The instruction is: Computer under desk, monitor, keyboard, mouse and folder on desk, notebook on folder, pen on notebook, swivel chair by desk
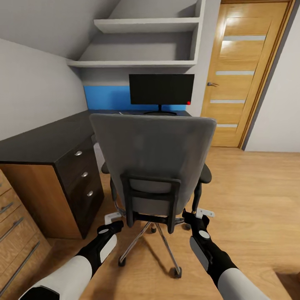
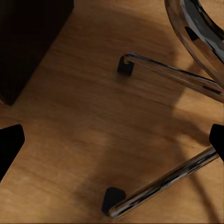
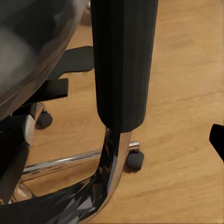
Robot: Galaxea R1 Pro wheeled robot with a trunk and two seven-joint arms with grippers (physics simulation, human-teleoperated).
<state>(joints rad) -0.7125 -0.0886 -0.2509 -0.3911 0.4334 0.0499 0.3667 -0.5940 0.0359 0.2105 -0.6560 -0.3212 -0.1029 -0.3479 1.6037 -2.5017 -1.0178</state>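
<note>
The swivel chair is seen from behind, pulled up at the desk's inner corner, facing the monitor by the back edge. It is judged heavy but free-rolling on casters; its rigid black armrest post offers the firmest hold. Grey fabric and chrome legs are shown. The left gripper and right gripper flank the chair, fingers apparently spread.

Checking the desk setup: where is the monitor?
Head view: the monitor stands on the desk against the blue back panel, beyond the swivel chair.
</note>
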